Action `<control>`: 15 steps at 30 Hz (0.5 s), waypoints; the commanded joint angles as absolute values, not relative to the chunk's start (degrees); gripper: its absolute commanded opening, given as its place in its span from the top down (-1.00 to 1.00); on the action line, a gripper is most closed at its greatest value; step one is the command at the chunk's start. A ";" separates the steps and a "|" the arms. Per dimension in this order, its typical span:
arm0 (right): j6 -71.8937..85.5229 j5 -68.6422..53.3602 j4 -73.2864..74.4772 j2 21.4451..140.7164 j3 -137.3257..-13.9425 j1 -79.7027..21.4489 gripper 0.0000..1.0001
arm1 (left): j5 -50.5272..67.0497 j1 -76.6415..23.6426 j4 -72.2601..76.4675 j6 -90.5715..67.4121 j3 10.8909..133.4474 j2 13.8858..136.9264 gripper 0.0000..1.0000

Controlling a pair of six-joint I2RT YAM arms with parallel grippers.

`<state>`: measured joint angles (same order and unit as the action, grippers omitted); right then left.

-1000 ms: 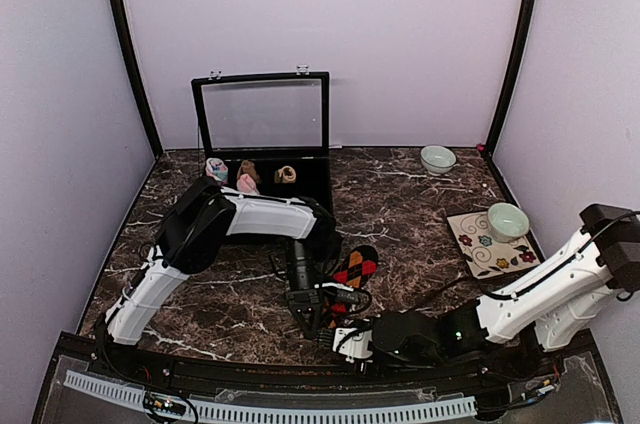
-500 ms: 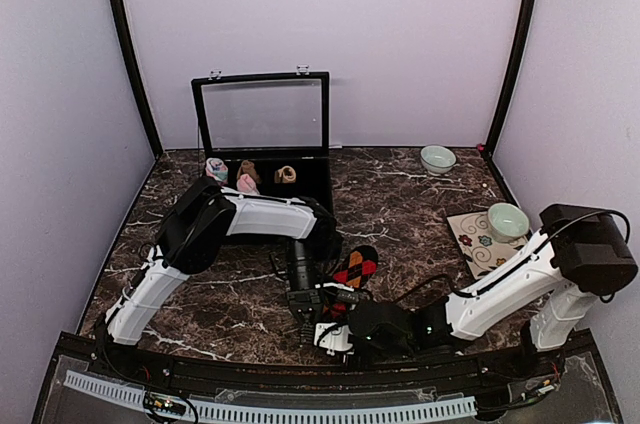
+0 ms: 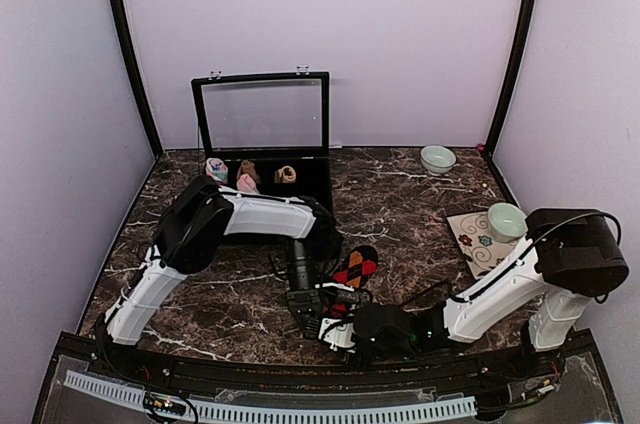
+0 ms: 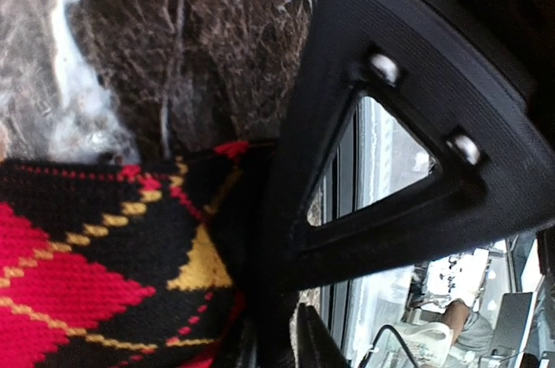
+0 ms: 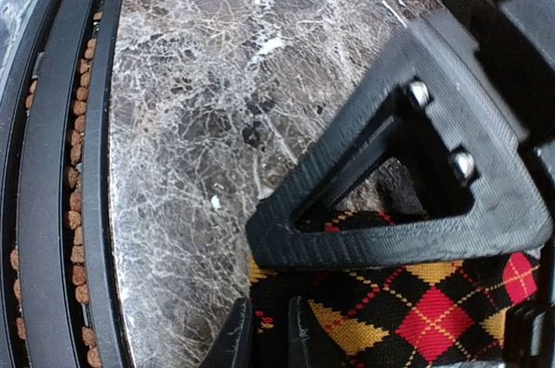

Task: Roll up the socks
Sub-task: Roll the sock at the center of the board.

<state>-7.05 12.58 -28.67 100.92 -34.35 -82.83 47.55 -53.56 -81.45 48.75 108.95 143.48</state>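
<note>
Socks first: one argyle sock (image 3: pixel 356 266), black with red and yellow diamonds, lies flat on the marble desk (image 3: pixel 420 194), in front of the open glass-lidded case (image 3: pixel 326 114) and a little to its right. Both arms crowd over the end of the sock farthest from the case. The right pincer (image 5: pixel 267 333) reaches in low from the right, its tips set narrow with the knit edge caught between them. The left pincer (image 3: pixel 306 312) points down at the same end, just beside the right one. Its tips stand close together against the fabric, but I cannot tell whether they grip it. Inside the case sit small sock rolls (image 3: pixel 246 182). Well to the right of the case stand a pale bowl (image 3: pixel 437 158) and, nearer the arms, a second bowl (image 3: pixel 507 220) on a floral mat (image 3: pixel 478 249).
</note>
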 commanded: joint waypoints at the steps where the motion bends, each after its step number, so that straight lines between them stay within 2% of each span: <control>1: -1.55 10.24 -27.82 103.68 -30.90 -82.70 0.77 | 34.98 -53.08 -66.50 46.04 104.04 140.07 0.59; 3: 0.87 10.34 -28.91 103.36 -29.17 -82.71 0.79 | 34.70 -52.20 -61.39 43.29 99.73 134.27 0.55; 4: 2.55 10.26 -30.15 103.10 -28.17 -82.75 0.80 | 34.30 -51.50 -58.53 41.89 96.30 130.07 0.41; 5: 3.71 10.34 -31.16 102.96 -27.03 -82.71 0.81 | 33.50 -50.93 -56.08 40.51 93.82 127.31 0.38; 15: 15.70 7.71 -33.01 104.21 -24.51 -82.55 0.85 | 29.27 -48.16 -41.62 36.92 77.11 107.78 0.36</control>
<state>8.34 11.62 -42.06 101.27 -26.79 -82.61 32.58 -47.66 -50.33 38.28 83.42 115.66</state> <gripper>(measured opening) 0.081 0.316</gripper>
